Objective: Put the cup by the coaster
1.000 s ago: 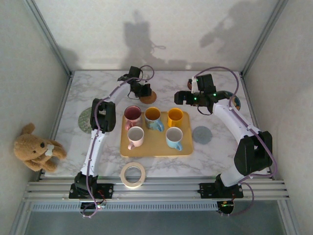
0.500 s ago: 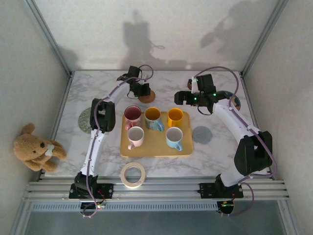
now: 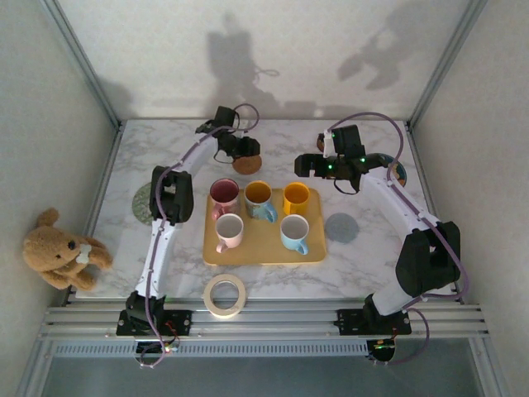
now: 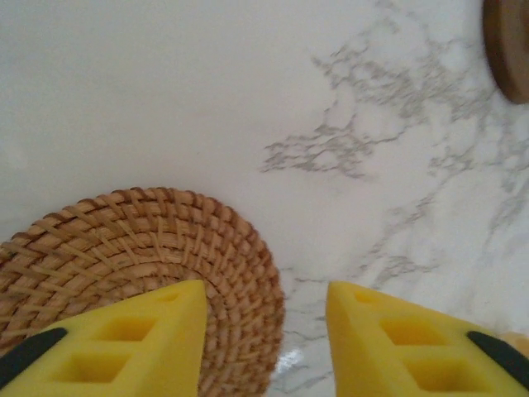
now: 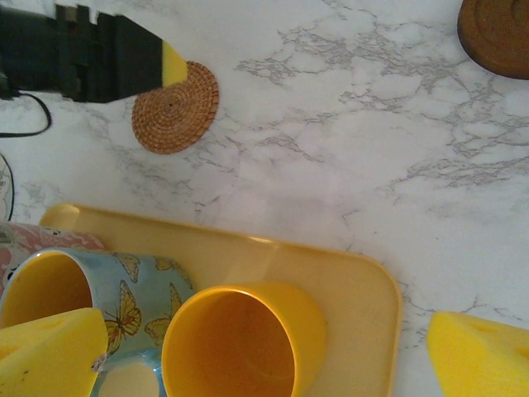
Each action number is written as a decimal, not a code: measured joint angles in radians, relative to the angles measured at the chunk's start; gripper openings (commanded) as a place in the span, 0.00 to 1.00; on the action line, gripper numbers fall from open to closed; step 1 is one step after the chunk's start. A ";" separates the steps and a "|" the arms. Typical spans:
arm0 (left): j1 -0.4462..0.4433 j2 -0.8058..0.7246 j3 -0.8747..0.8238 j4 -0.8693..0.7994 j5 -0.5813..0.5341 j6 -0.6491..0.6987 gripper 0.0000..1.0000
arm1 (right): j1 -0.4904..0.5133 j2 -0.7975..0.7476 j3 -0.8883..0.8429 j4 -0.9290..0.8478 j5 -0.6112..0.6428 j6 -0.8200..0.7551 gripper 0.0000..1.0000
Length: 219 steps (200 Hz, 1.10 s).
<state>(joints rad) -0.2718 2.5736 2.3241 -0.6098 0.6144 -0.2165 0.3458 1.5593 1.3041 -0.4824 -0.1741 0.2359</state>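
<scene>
A yellow tray (image 3: 264, 248) holds several cups. The plain yellow cup (image 5: 240, 343) stands at its back right (image 3: 296, 197), beside a butterfly cup (image 5: 107, 289). My right gripper (image 5: 264, 356) hangs open above the yellow cup, a finger on each side of it and not touching; from above, the right gripper (image 3: 307, 165) sits just behind the tray. The round wicker coaster (image 4: 140, 248) (image 3: 245, 164) lies behind the tray. My left gripper (image 4: 266, 289) is open and empty low over the coaster's right edge, and appears above the coaster (image 3: 244, 149) from overhead.
A grey coaster (image 3: 341, 227) lies right of the tray, a green one (image 3: 143, 203) left of it, a dark wooden one (image 5: 496, 25) at the far right. A tape roll (image 3: 225, 294) sits near the front edge. A teddy bear (image 3: 59, 248) lies outside the left rail.
My left gripper has opened and lifted slightly up and back over the wicker coaster, covering less of it. The right arm and the cups have stayed put.
</scene>
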 measured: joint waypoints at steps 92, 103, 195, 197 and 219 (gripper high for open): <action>-0.005 -0.410 -0.126 0.000 -0.154 -0.005 0.78 | 0.000 -0.109 0.018 -0.097 0.055 -0.009 0.99; -0.006 -0.492 -0.212 0.014 -0.171 -0.005 0.82 | 0.000 -0.129 0.026 -0.126 0.071 -0.012 0.99; -0.003 -1.011 -0.846 0.036 -0.433 -0.042 1.00 | 0.000 -0.277 0.017 -0.374 0.167 0.001 0.99; -0.003 -1.017 -0.853 0.033 -0.436 -0.042 1.00 | 0.000 -0.278 0.015 -0.378 0.167 0.002 0.99; 0.019 -1.079 -0.959 0.015 -0.481 -0.063 0.98 | 0.000 -0.298 -0.022 -0.398 0.150 0.019 0.99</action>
<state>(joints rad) -0.2531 1.4948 1.3647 -0.5949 0.1329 -0.2794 0.3458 1.2613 1.2819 -0.8803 -0.0238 0.2550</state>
